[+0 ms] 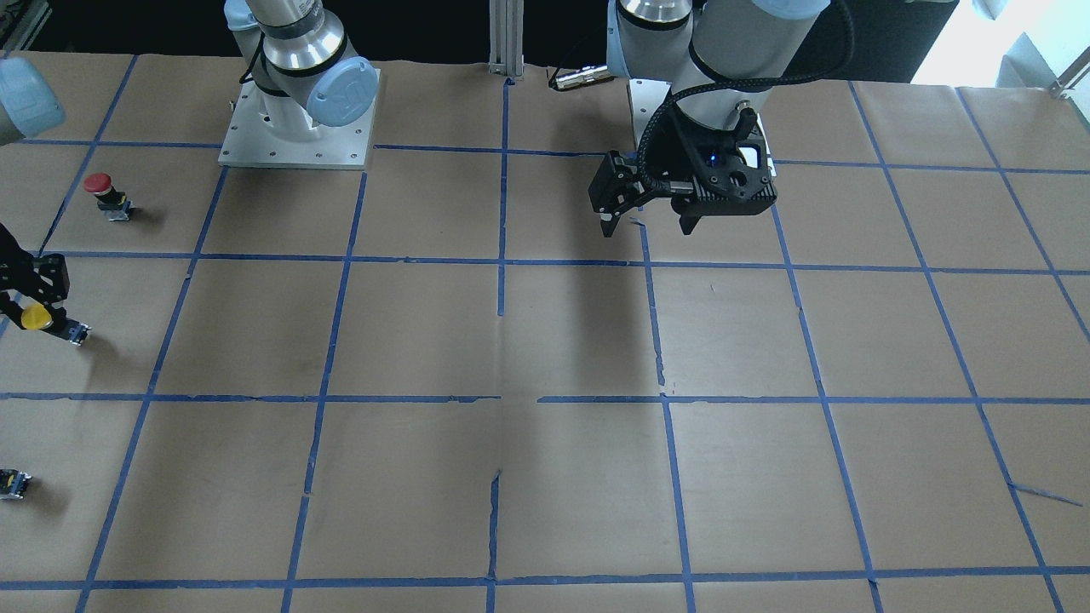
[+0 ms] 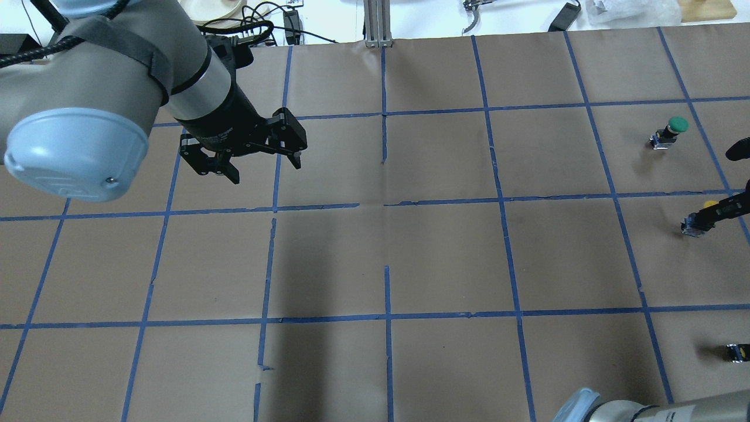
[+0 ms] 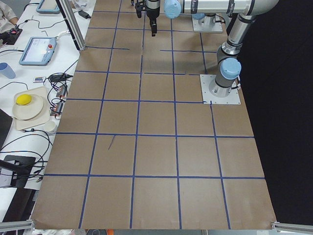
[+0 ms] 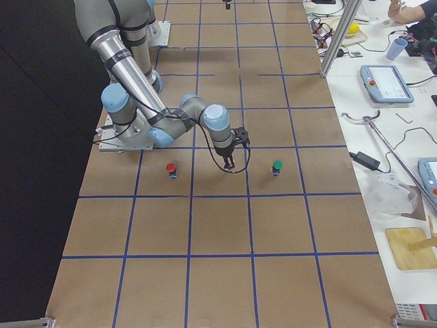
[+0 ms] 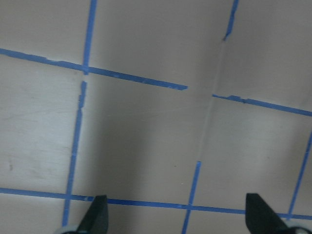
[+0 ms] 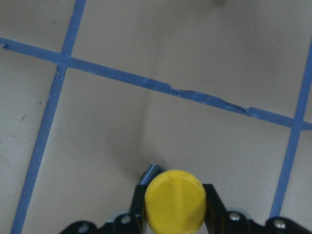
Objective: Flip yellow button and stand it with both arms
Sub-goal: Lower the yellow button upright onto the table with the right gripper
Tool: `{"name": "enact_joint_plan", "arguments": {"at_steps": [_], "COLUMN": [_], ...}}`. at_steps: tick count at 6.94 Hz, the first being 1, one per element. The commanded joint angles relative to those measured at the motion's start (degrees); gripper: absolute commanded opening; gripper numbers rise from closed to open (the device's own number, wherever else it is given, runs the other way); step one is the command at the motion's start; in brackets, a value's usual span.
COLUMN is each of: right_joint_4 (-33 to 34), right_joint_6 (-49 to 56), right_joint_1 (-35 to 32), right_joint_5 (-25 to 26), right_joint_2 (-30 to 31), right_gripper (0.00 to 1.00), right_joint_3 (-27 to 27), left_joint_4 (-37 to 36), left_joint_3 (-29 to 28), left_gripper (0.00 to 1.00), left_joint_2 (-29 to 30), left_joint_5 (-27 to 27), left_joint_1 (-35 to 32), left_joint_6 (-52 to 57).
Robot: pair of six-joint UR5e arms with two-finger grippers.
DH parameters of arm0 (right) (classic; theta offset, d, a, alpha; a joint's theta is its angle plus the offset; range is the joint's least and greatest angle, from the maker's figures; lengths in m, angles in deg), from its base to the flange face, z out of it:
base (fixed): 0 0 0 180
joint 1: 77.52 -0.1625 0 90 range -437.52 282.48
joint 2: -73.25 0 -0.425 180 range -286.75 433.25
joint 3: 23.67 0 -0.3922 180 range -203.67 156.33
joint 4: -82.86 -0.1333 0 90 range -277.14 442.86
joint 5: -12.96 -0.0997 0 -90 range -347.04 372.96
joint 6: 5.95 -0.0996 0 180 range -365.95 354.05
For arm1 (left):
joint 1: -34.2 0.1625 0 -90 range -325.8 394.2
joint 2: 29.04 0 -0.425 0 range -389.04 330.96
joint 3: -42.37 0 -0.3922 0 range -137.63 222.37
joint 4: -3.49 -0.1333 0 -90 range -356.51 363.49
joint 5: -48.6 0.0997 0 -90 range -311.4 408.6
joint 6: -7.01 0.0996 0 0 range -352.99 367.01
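The yellow button (image 6: 175, 199) sits low in the right wrist view, pinched at its round cap by the right end effector (image 1: 38, 311).
The button is at the robot's right edge of the tabletop (image 1: 545, 340), between a red button (image 1: 100, 187) and a green button (image 2: 674, 126). It leans over, with its black end pointing down close to the paper. I cannot tell if that end touches. The left end effector (image 2: 265, 170) hangs wide apart and holds nothing, well away on the other side. I think the putting-down step is in hand. Next, the right end effector likely lets go of the button where it is. The button is left on the table at the right, and the left one stays away. The button is tiny, so the release needs a careful, steady aim.
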Motion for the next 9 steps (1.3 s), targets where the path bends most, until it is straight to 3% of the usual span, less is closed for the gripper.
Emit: {"name": "enact_joint_plan", "arguments": {"at_steps": [1, 2, 4, 5, 7, 9], "right_joint_4": [0.04, 0.3, 0.21, -0.14, -0.49, -11.06], "right_joint_6": [0.26, 0.26, 0.18, 0.09, -0.08, -4.8], "right_joint_1": [0.03, 0.03, 0.12, 0.12, 0.03, -0.75], "right_joint_5": [0.63, 0.72, 0.81, 0.98, 2.2, 2.39], "right_joint_2": [-0.03, -0.03, -0.12, -0.12, 0.84, 3.55], "right_gripper": [0.24, 0.35, 0.88, 0.96, 0.99, 0.99], "right_joint_3": [0.7, 0.61, 0.61, 0.61, 0.09, -5.59], "left_joint_4": [6.36, 7.7, 8.15, 8.15, 7.71, 7.62], "left_joint_3": [-2.06, -4.17, -3.84, -3.75, -3.66, -3.57], "left_gripper": [1.0, 1.0, 1.0, 1.0, 1.0, 1.0], "left_joint_2": [-1.05, 0.0, -0.51, -0.6, -0.69, -0.87], "left_joint_5": [0.89, 0.89, 0.89, 0.98, 4.3, 3.97], "left_joint_1": [4.17, 4.27, 4.1, 4.1, 3.92, 3.83], "left_joint_6": [3.39, 3.83, 4.18, 4.18, 5.93, 5.85]}}
